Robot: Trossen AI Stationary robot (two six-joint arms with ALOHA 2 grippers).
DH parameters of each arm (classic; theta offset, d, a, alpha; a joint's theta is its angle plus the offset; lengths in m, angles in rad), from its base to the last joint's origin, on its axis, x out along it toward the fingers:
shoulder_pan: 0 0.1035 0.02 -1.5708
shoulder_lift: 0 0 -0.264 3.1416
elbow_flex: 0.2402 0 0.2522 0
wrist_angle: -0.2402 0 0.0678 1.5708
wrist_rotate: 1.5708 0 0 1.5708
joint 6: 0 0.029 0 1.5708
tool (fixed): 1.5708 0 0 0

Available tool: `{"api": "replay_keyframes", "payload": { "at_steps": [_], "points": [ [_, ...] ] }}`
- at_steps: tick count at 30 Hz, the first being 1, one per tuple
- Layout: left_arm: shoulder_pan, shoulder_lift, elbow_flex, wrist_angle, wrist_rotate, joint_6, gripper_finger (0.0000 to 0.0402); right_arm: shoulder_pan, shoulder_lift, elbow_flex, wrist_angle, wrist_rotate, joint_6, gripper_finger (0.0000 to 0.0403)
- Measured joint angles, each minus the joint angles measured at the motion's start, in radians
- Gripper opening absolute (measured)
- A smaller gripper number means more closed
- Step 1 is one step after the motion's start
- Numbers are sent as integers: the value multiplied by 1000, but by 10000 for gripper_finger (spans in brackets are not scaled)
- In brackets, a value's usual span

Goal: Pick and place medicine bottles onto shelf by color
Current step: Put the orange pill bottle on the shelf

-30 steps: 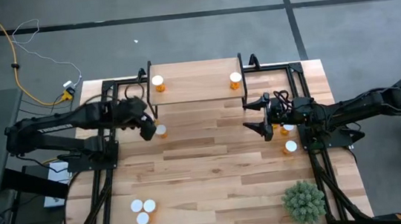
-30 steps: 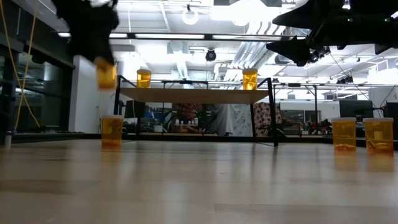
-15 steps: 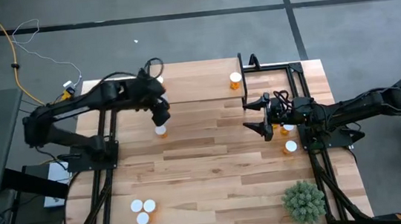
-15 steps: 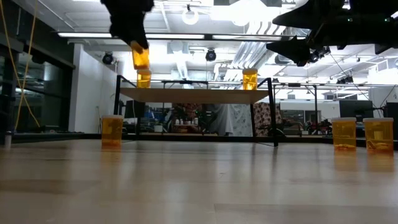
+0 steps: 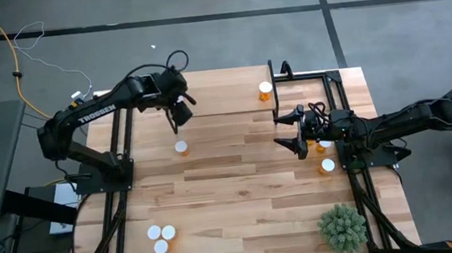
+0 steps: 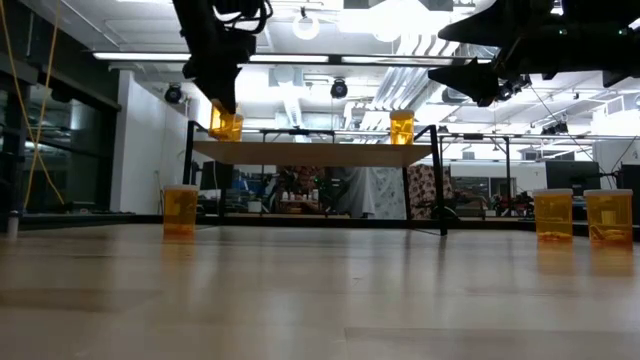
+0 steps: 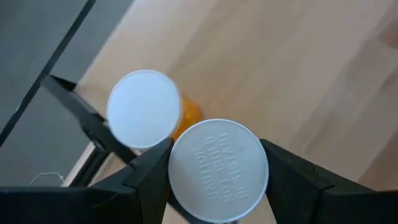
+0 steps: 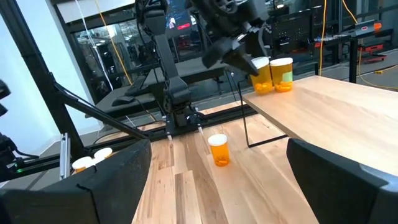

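A capped bottle (image 7: 218, 169) is gripped in the left claw (image 5: 179, 111) over the shelf (image 5: 222, 93), just beside another bottle (image 7: 145, 117). The right claw (image 5: 294, 133) is held wide above the tabletop (image 5: 241, 192).

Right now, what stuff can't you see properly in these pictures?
- Bottles under the left tool: in the high view the arm covers both the held bottle and the one beside it on the shelf.
- Whether the held bottle touches the shelf: not clear in any view.
- Right tool: its fingertips are cut off in the right wrist view.
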Motion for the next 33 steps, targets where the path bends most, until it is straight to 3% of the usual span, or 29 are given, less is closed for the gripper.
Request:
{"api": "replay_keyframes", "payload": {
  "at_steps": [5,12,23,33],
  "points": [
    [65,0,0,21,15,21,209,0,0,0,0,0,0,366],
    [105,0,0,106,170,22,209,0,0,0,0,0,7,366],
    [107,0,0,97,160,41,211,0,0,0,0,0,7,366],
    [107,0,0,97,159,47,241,0,0,0,0,0,10,366]
  ]
}}
